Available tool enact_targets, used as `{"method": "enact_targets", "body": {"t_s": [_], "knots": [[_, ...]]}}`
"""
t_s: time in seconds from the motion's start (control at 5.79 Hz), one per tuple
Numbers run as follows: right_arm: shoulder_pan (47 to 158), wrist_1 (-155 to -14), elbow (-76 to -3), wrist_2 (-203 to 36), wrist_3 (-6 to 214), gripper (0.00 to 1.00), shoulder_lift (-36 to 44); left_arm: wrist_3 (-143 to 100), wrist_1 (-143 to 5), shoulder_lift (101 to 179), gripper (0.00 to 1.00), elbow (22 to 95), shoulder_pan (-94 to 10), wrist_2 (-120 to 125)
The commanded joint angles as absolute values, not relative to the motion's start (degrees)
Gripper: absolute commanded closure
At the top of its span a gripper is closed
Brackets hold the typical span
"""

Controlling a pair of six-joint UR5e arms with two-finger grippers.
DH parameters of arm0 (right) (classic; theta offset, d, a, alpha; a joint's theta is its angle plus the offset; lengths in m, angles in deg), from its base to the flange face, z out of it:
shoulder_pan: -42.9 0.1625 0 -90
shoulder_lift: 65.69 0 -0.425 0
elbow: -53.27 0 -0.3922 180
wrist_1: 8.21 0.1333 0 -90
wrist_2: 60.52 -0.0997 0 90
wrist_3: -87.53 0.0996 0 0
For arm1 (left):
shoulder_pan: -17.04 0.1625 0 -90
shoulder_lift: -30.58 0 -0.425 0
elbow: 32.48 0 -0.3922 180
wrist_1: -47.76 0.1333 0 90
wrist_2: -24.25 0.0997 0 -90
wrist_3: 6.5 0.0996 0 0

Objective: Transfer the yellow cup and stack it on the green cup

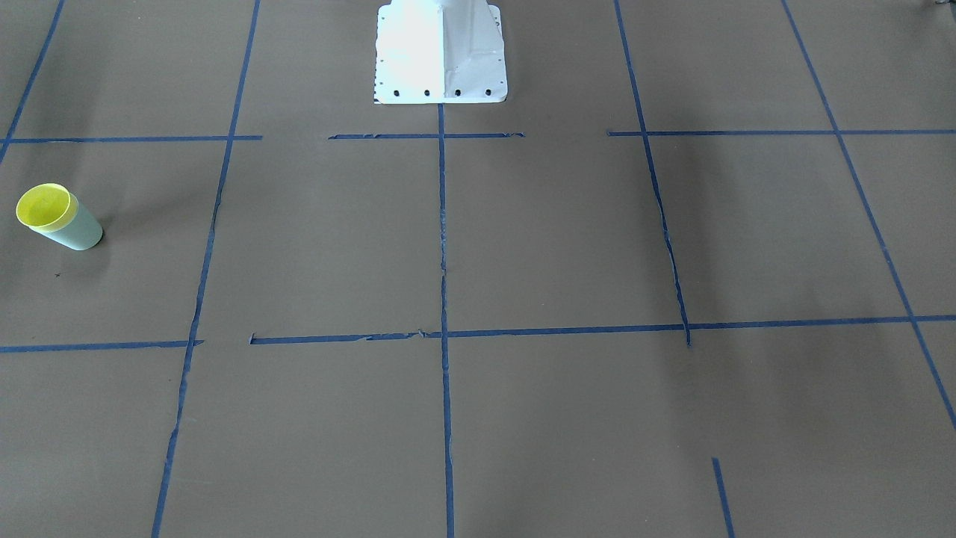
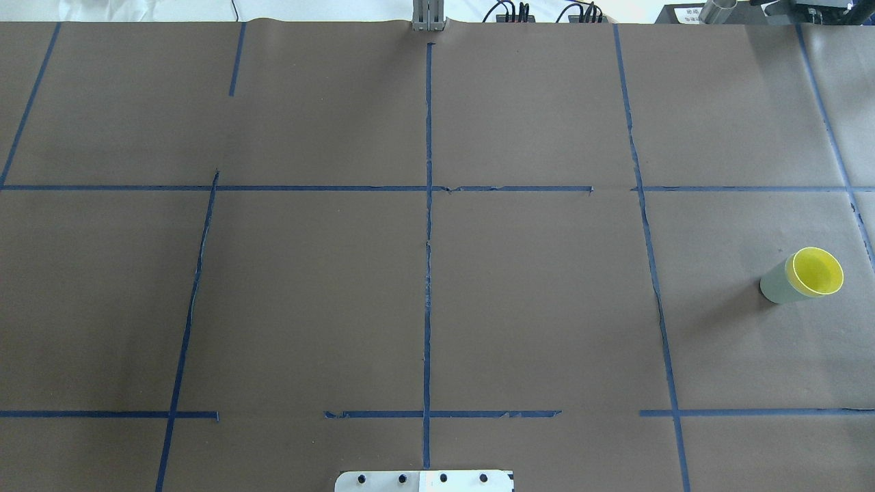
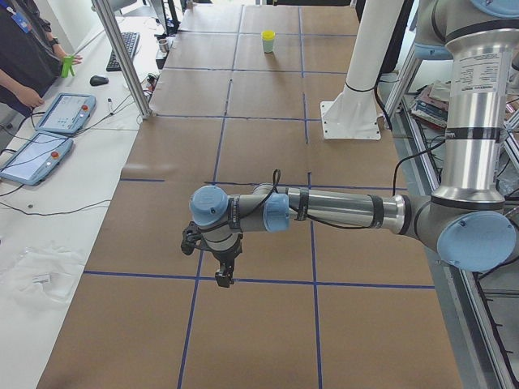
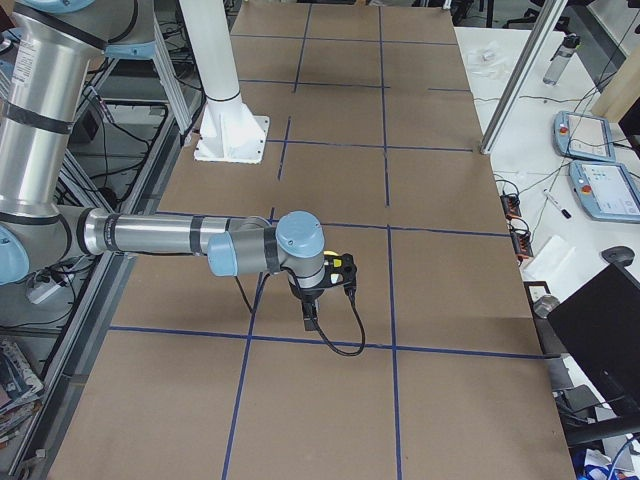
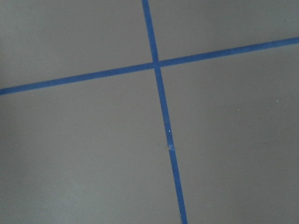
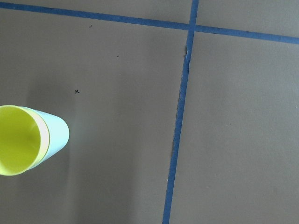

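Note:
The yellow cup (image 2: 817, 271) sits nested inside the green cup (image 2: 776, 285); the pair stands upright on the brown table at its right side. Only the yellow rim and inside show above the green wall. The pair also shows in the front view, yellow cup (image 1: 45, 207) in green cup (image 1: 78, 232), and at the lower left of the right wrist view (image 6: 16, 140). My left gripper (image 3: 220, 279) hangs over the table's left end, far from the cups. My right gripper (image 4: 309, 322) hangs over the table's right end. I cannot tell whether either is open or shut.
Blue tape lines (image 2: 428, 205) divide the brown paper table into squares. The white robot pedestal base (image 1: 441, 52) stands at the table's robot side. A person and two tablets (image 3: 49, 130) are on the side bench beyond the table's far edge.

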State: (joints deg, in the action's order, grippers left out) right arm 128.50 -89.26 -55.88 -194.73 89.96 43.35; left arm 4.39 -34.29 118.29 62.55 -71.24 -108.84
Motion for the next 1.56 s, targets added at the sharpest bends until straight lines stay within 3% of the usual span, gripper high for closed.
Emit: {"method": "enact_targets", "body": {"t_s": [0.0,1.38], "knots": [[128.51,-89.94,-57.02,-194.99,93.04,0.0,40.85,4.22,-34.24,117.33,0.0,63.06,-71.38,-108.64],[128.07,-93.99,-56.59,-194.91,93.07,0.0,40.13,4.48,-34.32,117.06,0.0,62.88,-71.38,-108.38]]}}
